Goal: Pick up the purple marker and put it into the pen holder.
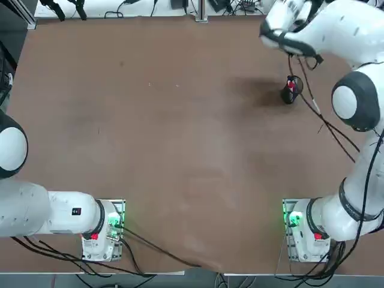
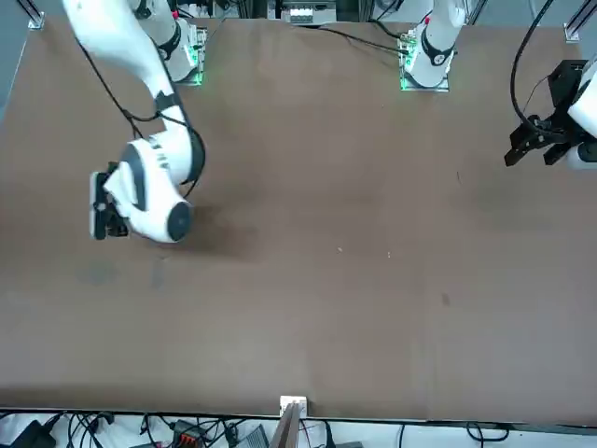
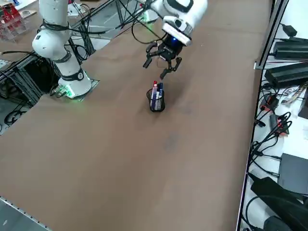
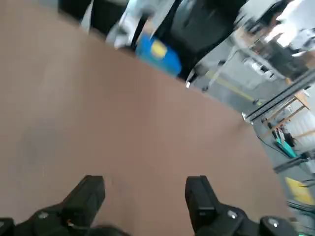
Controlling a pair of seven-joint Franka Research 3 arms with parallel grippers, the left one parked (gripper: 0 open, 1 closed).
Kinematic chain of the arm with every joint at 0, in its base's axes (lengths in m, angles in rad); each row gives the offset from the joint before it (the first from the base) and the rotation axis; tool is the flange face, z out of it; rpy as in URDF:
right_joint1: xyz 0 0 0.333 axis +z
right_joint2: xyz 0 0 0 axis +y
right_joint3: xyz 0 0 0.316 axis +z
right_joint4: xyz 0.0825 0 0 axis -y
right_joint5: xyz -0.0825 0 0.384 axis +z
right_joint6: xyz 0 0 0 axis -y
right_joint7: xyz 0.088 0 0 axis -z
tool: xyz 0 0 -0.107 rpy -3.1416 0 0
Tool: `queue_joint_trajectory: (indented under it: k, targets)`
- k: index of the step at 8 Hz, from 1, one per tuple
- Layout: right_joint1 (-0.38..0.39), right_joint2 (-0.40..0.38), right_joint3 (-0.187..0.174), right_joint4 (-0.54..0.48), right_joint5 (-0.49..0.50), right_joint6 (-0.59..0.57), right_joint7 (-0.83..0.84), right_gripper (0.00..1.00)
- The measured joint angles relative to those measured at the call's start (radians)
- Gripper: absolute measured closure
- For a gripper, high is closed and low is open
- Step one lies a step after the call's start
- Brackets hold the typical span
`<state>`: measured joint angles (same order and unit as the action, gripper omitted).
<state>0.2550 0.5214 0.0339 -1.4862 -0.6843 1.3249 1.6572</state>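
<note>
The pen holder [image 3: 156, 103] is a small black cup standing upright on the brown table, also seen in the top view as the pen holder [image 1: 290, 91]. The purple marker [image 3: 160, 92] stands inside it beside a red item [image 3: 154, 89], both tips sticking out above the rim. My right gripper [image 3: 162, 62] hangs in the air above the cup and a little beyond it, open, with nothing between its fingers. The wrist view shows both fingers [image 4: 89, 194] spread wide over bare table. In the front view the arm's wrist [image 2: 154, 191] hides the cup.
The right arm's black cable [image 1: 318, 114] trails over the table close to the cup. The right arm's base [image 1: 303, 231] stands at the near edge. Power bricks and cables [image 3: 288, 72] lie past the table's right edge.
</note>
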Motion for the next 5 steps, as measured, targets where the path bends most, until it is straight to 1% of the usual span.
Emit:
queue_joint_trajectory:
  k: [2, 3, 4, 5]
  targets:
    - [-0.099, -0.014, -0.002, 0.080, 0.161, 0.011, -0.317, 0.00]
    - [-0.148, -0.014, -0.003, 0.107, 0.271, 0.020, -0.445, 0.00]
    - [-0.193, -0.014, -0.003, 0.122, 0.375, 0.026, -0.584, 0.00]
    - [-0.221, -0.014, -0.003, 0.130, 0.443, 0.030, -0.742, 0.00]
